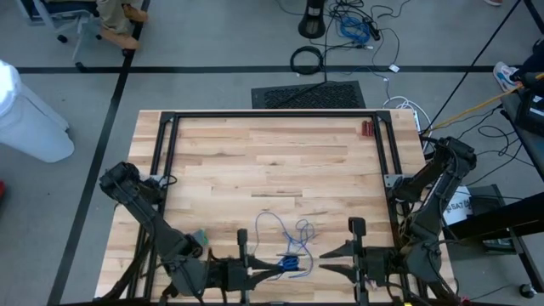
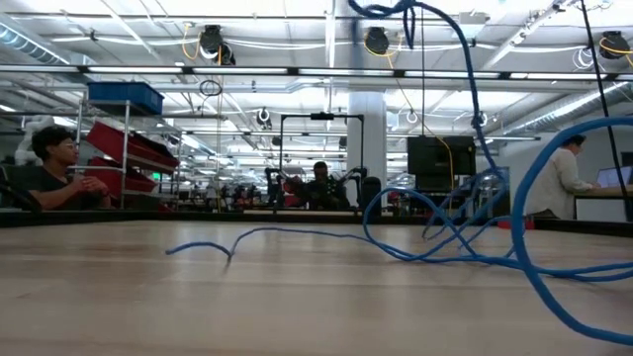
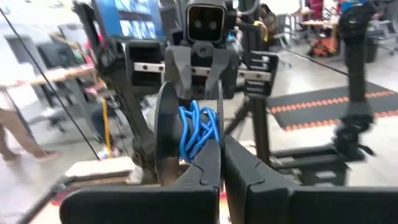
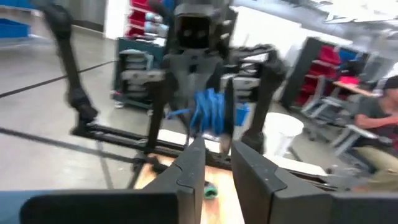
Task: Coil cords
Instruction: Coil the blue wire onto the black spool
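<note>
- The left gripper (image 1: 270,268) is at the near edge of the wooden table (image 1: 221,161), its jaws clenched on a bunch of the blue cord (image 1: 290,263).
- The right gripper (image 1: 327,261) faces it just beside the bunch, jaws a little apart, holding nothing.
- The rest of the cord lies in loose loops toward the table's middle.
- Beyond the table, people sit in the room.

A red tool (image 1: 366,128) lies near the wooden table's (image 1: 221,161) far right corner.
</note>
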